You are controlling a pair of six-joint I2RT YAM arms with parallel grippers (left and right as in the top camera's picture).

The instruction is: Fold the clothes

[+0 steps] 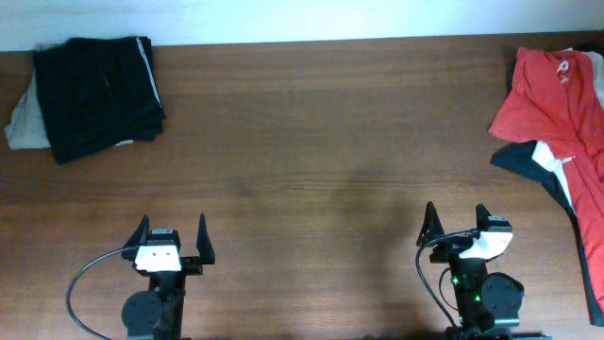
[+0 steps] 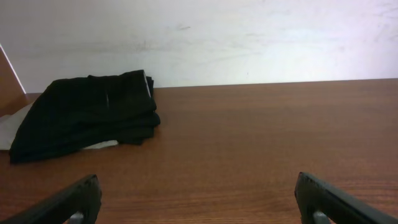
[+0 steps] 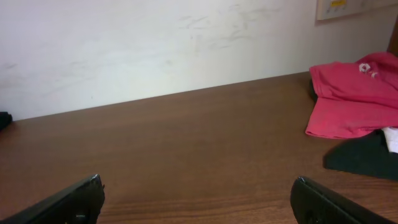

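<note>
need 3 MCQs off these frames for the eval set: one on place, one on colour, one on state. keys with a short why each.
1. Where do the black shorts lie on the table?
A. between the two arms
B. far left corner
C. far right corner

2. What colour is the top at the right edge?
A. blue
B. green
C. red

3. How do the left gripper and right gripper stand?
A. both open, holding nothing
B. both shut on cloth
C. left shut, right open

Answers:
1 B: the overhead view shows the folded stack at the far left edge.
2 C: red with small white marks, in the overhead and right wrist views.
3 A: jaws spread wide over bare wood in every view.
</note>
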